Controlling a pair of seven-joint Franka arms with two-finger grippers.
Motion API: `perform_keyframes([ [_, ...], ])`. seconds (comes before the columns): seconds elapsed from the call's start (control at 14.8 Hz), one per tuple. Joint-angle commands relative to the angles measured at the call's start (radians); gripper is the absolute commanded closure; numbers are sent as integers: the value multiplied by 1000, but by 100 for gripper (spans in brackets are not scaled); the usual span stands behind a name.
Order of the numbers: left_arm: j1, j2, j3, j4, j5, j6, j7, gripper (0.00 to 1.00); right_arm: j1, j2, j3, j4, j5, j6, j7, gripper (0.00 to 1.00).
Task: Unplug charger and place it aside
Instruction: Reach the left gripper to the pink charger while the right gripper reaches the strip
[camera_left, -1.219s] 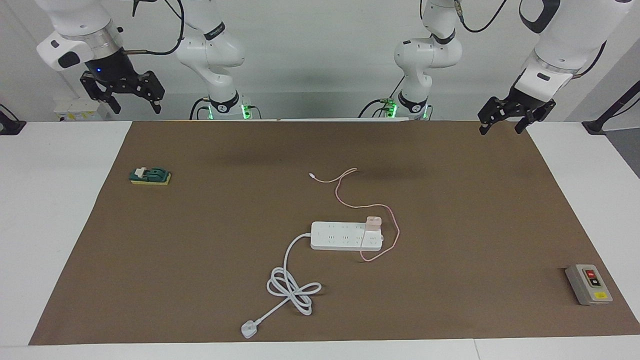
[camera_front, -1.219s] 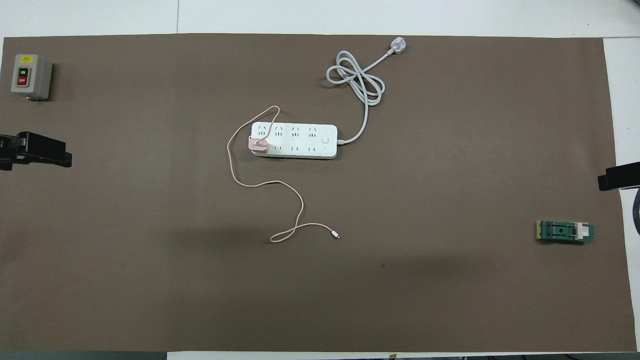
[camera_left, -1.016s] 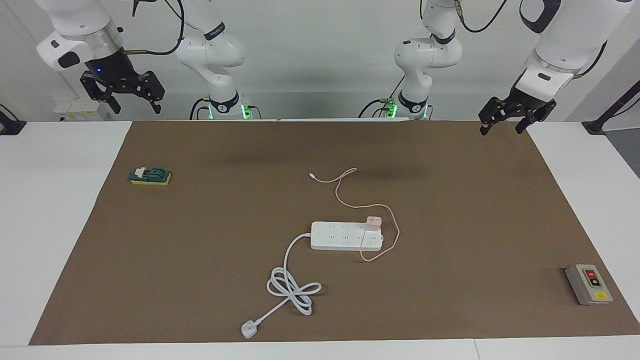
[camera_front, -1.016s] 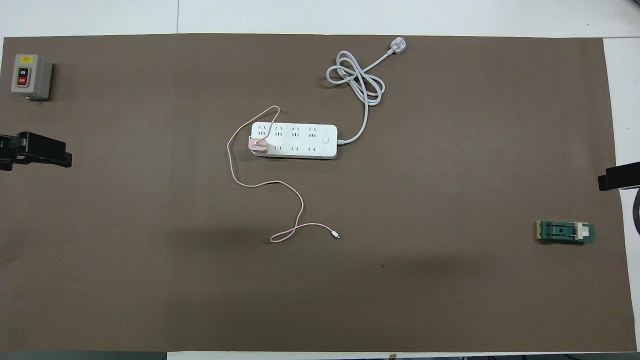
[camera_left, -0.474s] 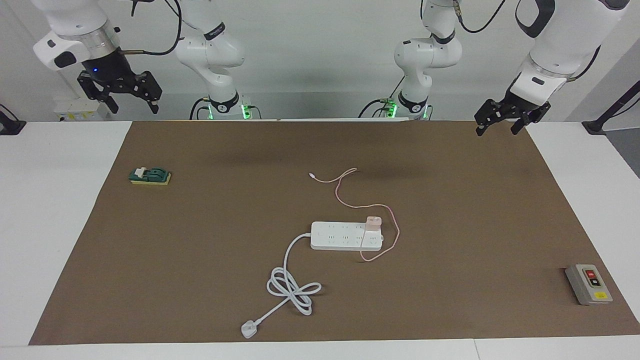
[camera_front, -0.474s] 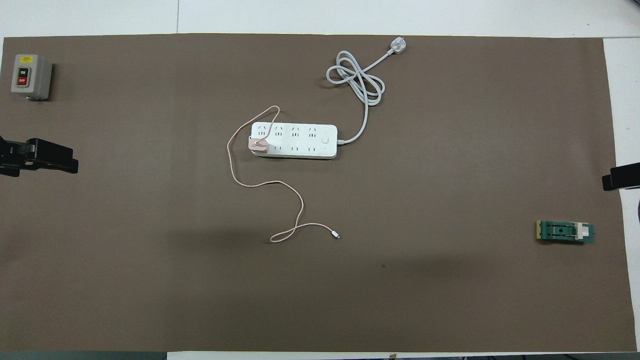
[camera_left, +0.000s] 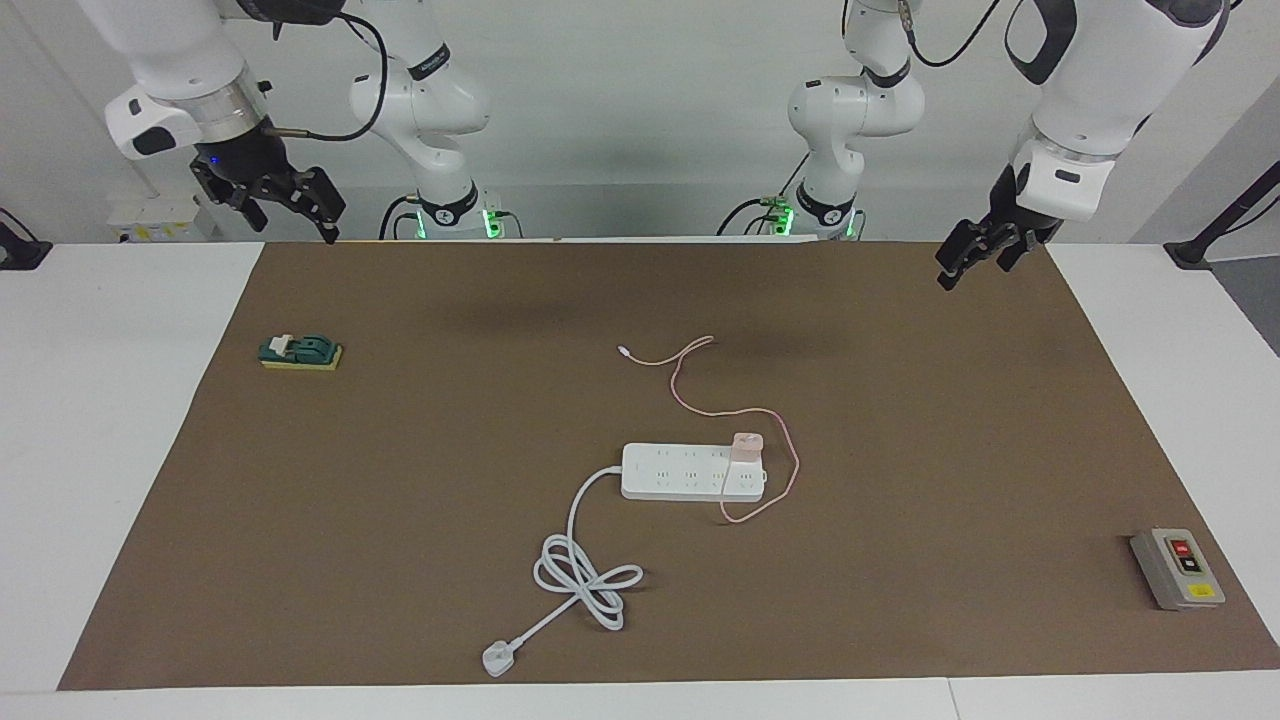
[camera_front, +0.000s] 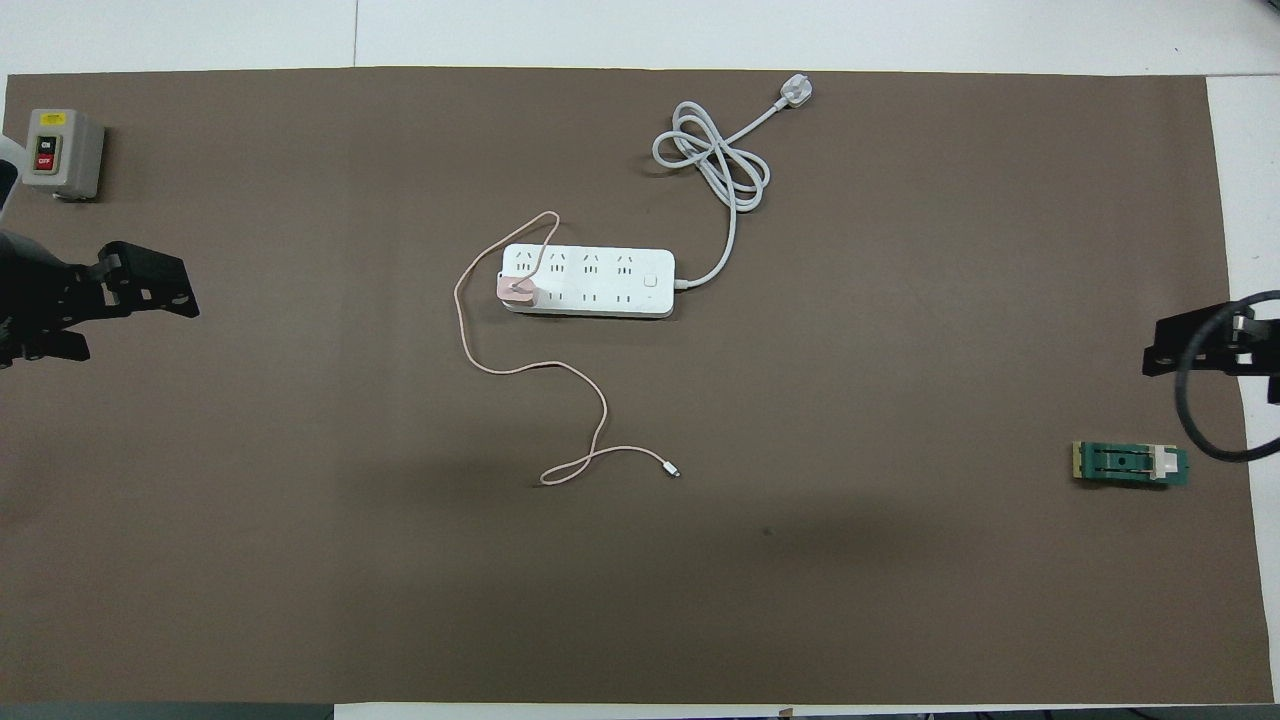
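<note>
The charger (camera_left: 747, 444) sits plugged into the power strip (camera_left: 680, 472) mid-table, well apart from both grippers. The left gripper (camera_left: 975, 257) hangs over the mat's corner at the robots' edge, empty; its jaws are spread. The right gripper (camera_left: 290, 205) hangs over the other robot-side corner, jaws spread, empty.

Both my grippers have swung inward over the brown mat (camera_left: 400, 480): left gripper (camera_left: 975, 258), right gripper (camera_left: 290, 205).
</note>
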Motion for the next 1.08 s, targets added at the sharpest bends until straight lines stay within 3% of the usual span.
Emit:
perform_keyframes([
  [0.0, -37, -21, 10, -67, 14, 106, -203, 0, 27, -3, 3, -40, 59, 34, 181, 0],
  [0.27, -70, 34, 11, -69, 15, 186, -502, 0, 110, 60, 3, -49, 144, 94, 482, 0],
  [0.54, -130, 192, 11, 33, 67, 234, -962, 0, 190, 150, 3, -46, 230, 194, 770, 0],
  [0.88, -201, 347, 10, 111, 40, 257, -1298, 0, 289, 275, 3, -44, 340, 392, 1069, 0],
  [1.02, -205, 357, 10, 114, -20, 277, -1361, 1, 324, 336, 3, -44, 395, 502, 1190, 0],
])
